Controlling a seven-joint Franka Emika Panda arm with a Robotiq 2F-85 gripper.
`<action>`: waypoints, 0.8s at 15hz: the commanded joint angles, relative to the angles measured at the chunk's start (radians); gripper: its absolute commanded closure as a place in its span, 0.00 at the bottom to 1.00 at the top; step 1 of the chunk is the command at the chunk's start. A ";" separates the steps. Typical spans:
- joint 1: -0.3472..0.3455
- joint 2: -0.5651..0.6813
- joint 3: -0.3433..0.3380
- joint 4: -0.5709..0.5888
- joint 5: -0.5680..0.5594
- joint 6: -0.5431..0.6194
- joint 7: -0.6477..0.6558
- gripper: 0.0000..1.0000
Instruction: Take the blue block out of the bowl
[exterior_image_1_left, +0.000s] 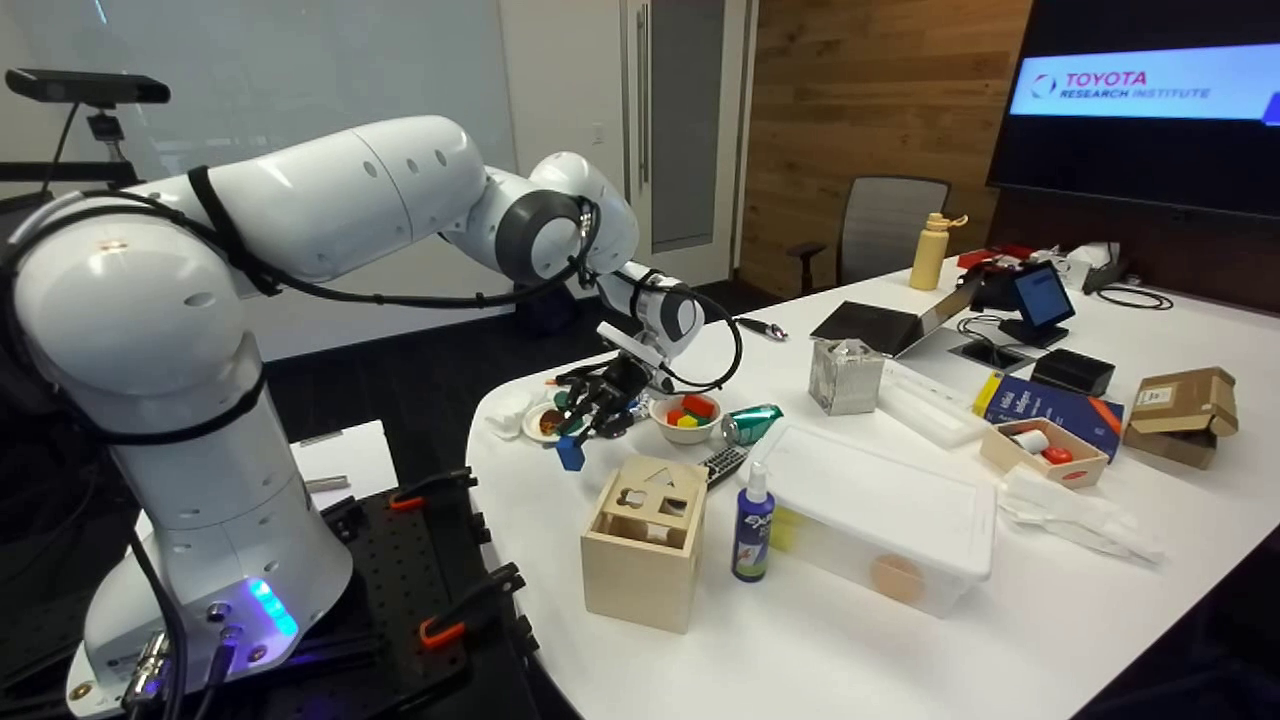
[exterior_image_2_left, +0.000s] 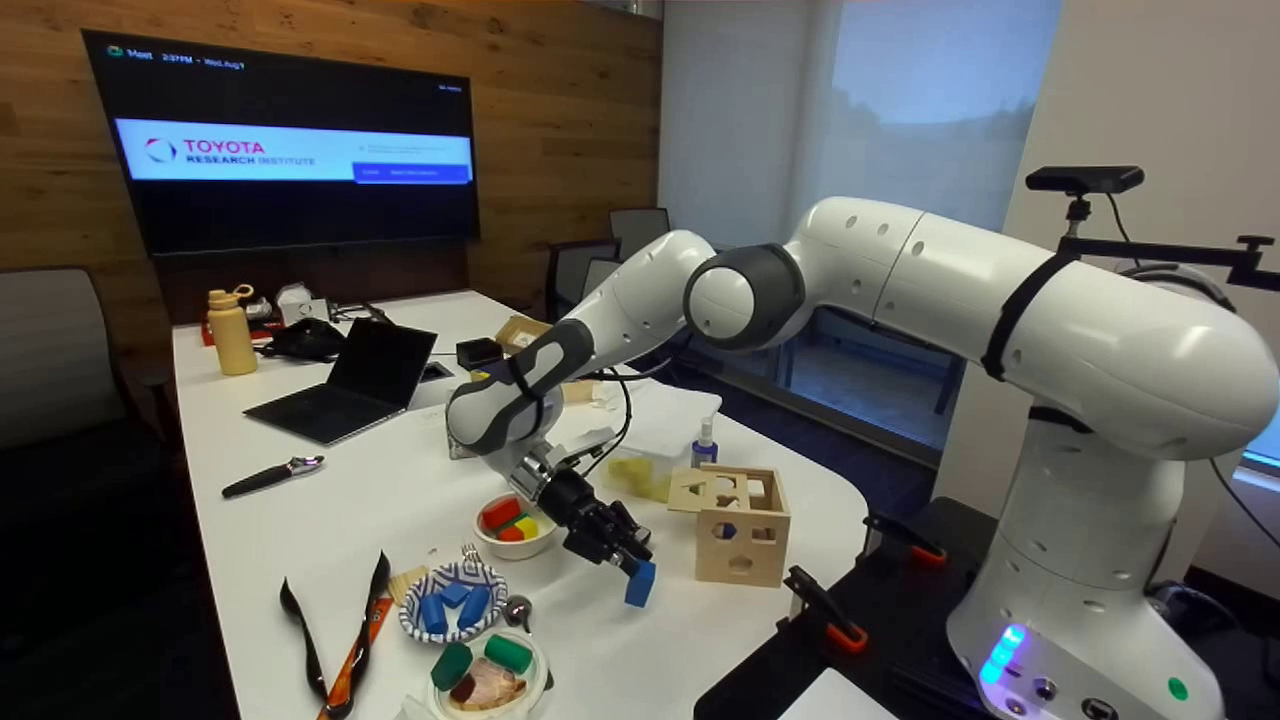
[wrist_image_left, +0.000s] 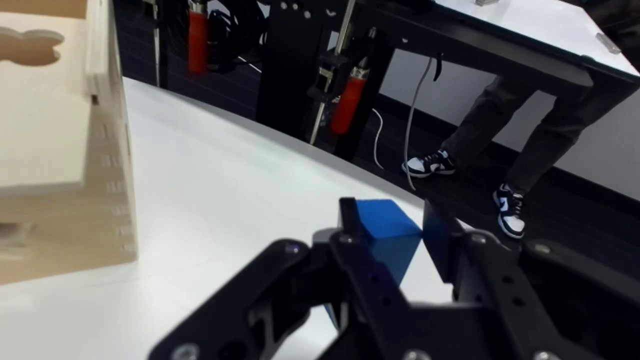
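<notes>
We found the gripper (wrist_image_left: 392, 225) closed on the blue block (exterior_image_2_left: 639, 585) (outside cream bowl (exterior_image_1_left: 685, 436) and patterned bowl (exterior_image_2_left: 478, 573) alike), which jutted, tilted, downward beyond the fingertips over the tabletop (exterior_image_2_left: 590, 650) near the wooden box (exterior_image_2_left: 742, 546), leaving, we judged, lowering and release.

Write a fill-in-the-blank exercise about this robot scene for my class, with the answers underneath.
1. The gripper holds a block colored ____.
2. The plate carries ____ green pieces.
3. The box with cut-out shapes is made of ____.
4. On the screen, the word above "Research Institute" is ____.
Answers: blue; two; wood; Toyota.
</notes>
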 joint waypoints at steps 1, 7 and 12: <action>0.007 0.063 0.005 0.112 0.010 -0.025 -0.004 0.88; 0.009 0.144 0.003 0.207 0.023 -0.068 0.008 0.88; 0.012 0.125 -0.007 0.176 0.024 -0.052 0.005 0.38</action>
